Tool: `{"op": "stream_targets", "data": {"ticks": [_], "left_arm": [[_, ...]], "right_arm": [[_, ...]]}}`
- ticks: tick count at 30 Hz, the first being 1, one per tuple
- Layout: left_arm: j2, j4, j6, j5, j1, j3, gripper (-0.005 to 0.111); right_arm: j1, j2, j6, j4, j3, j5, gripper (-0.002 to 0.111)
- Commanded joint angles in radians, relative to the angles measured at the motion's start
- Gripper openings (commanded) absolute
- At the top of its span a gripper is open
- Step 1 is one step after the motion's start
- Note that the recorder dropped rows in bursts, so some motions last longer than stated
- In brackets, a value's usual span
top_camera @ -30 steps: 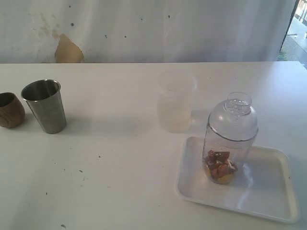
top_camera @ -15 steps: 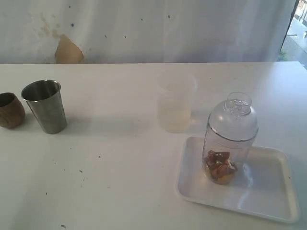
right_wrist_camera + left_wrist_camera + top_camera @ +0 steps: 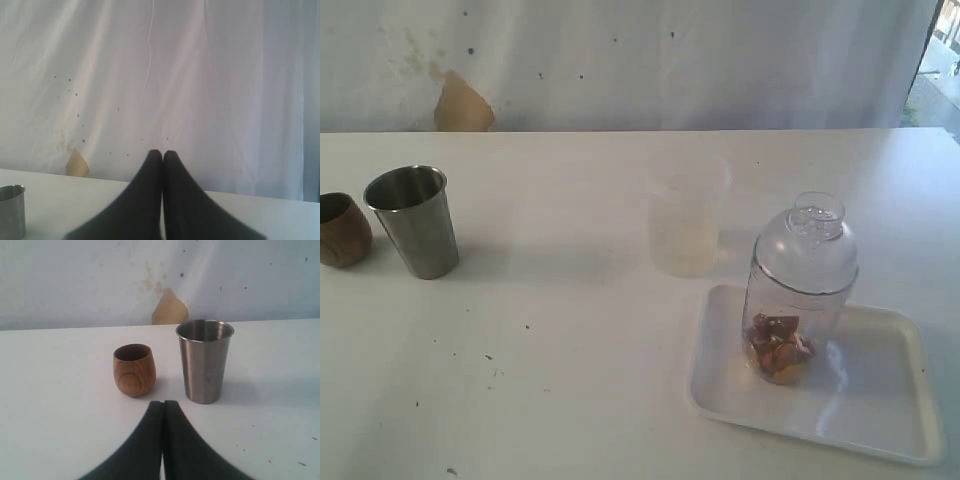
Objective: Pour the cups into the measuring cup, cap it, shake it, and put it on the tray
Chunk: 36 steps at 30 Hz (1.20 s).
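White table (image 3: pixel 570 350), capped measuring cup (image 3: pixel 800 290) upright on tray (image 3: pixel 880 400), left gripper (image 3: pixel 163 403) and right gripper (image 3: pixel 162 152) clenched empty

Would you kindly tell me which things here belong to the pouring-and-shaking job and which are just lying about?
Job: steel tumbler, wooden cup, frosted plastic cup, measuring cup, its clear dome lid, white tray.
Not part of it: white table, stained white backdrop.

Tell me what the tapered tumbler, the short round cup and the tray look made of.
Tapered tumbler: likely stainless steel, brushed grey sheen with soft reflections. Short round cup: wood, brown with visible grain rings, smooth finish. Tray: probably plastic, opaque white, slightly glossy, moulded rounded corners.
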Motion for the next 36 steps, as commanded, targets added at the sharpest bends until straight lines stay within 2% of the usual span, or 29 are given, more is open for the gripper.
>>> {"op": "stream_targets", "data": {"ticks": [1, 17, 24, 31, 36], "left_arm": [[-0.005, 0.0, -0.002, -0.005, 0.0, 0.005, 0.0], [-0.005, 0.0, -0.002, -0.005, 0.0, 0.005, 0.0], [-0.005, 0.0, -0.002, -0.005, 0.0, 0.005, 0.0], [-0.005, 0.0, -0.002, -0.005, 0.0, 0.005, 0.0], [-0.005, 0.0, -0.002, -0.005, 0.0, 0.005, 0.0]], "right_arm": [[0.005, -0.003, -0.01, -0.007, -0.004, 0.002, 0.0], [0.005, -0.003, -0.01, 0.015, 0.01, 0.004, 0.0], [-0.056, -0.003, -0.018, 0.058, 0.065, 0.032, 0.0], [-0.112, -0.003, -0.302, 0.15, 0.127, 0.031, 0.0], [-0.163, -0.003, -0.378, 0.185, 0.203, 0.041, 0.0]]}}
